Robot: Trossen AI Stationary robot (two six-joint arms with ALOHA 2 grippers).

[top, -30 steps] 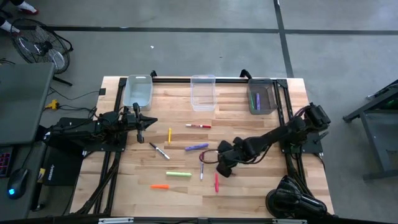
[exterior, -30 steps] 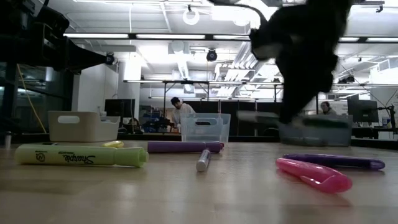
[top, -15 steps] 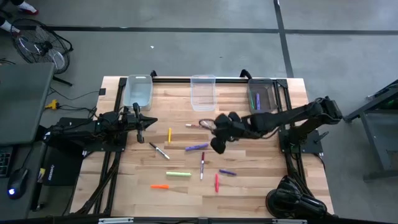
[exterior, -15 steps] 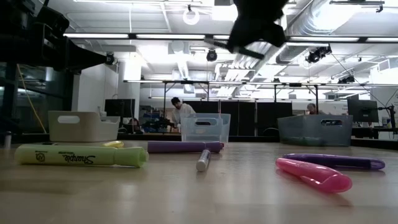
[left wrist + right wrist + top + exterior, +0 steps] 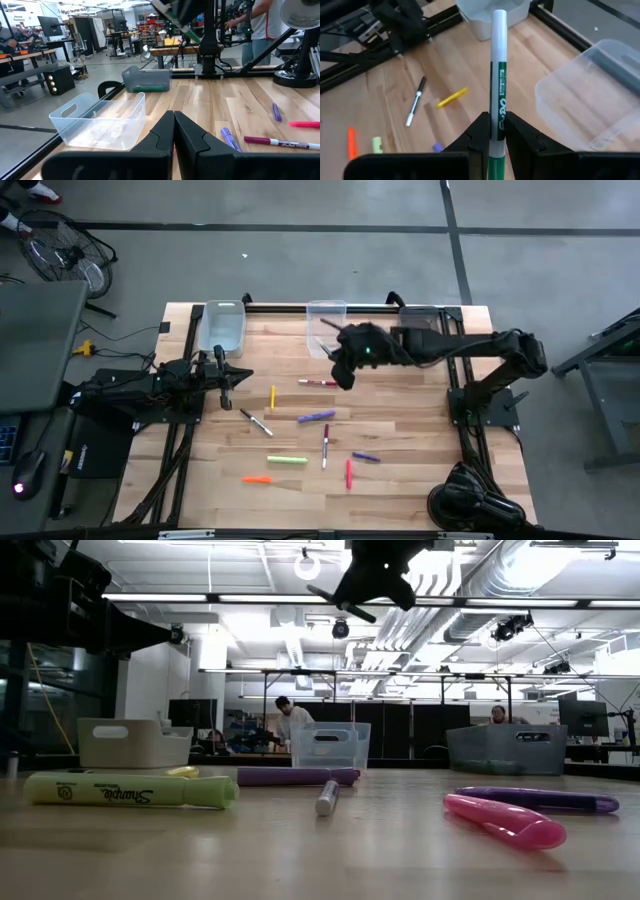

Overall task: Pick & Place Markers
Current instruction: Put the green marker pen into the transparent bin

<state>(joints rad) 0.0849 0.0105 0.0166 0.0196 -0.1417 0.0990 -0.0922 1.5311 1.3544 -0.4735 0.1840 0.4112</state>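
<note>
Green marker (image 5: 498,75) clamped in right pincer (image 5: 496,131)

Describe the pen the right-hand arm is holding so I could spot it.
Look above the wooden table, near the middle clear plastic bin. There the right gripper pinches a slim white-and-green marker, the only marker off the table.

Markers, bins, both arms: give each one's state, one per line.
Green marker: clamped upright in the right gripper, raised beside the middle bin.
Right gripper: jaws shut on the green marker.
Left gripper: jaws shut, empty, parked at the table's left.
Left bin: upright, looks empty.
Middle bin: upright, looks empty.
Right bin: upright, holds markers.
Other markers: lying loose on the table.
</note>
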